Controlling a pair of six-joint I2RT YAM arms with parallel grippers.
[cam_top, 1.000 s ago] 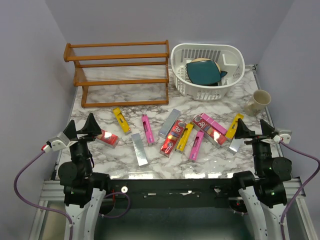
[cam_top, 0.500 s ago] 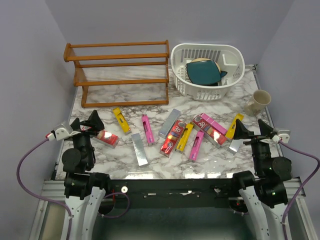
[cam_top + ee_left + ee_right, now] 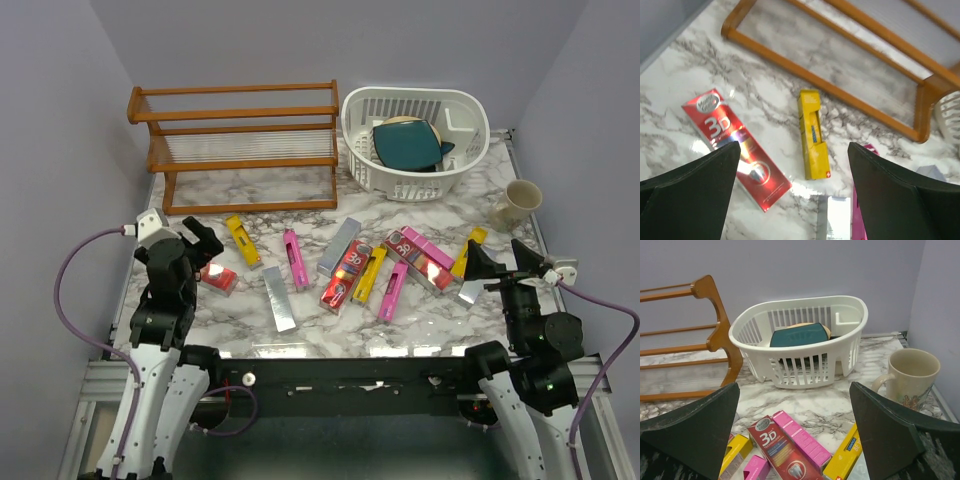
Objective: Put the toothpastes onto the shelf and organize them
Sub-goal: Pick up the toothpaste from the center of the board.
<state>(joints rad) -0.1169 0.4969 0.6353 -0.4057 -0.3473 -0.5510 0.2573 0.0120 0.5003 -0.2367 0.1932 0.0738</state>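
Left hand, fingers spread wide and holding nothing, hovers over the red toothpaste near the table's left edge, and should turn to straddle its narrow width (not its length) before lifting it to the shelf at the far-left corner.

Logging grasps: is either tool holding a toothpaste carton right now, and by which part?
Nothing is held. The left tool and right tool both stand open and empty.

White basket holding a teal item, beige mug nearby
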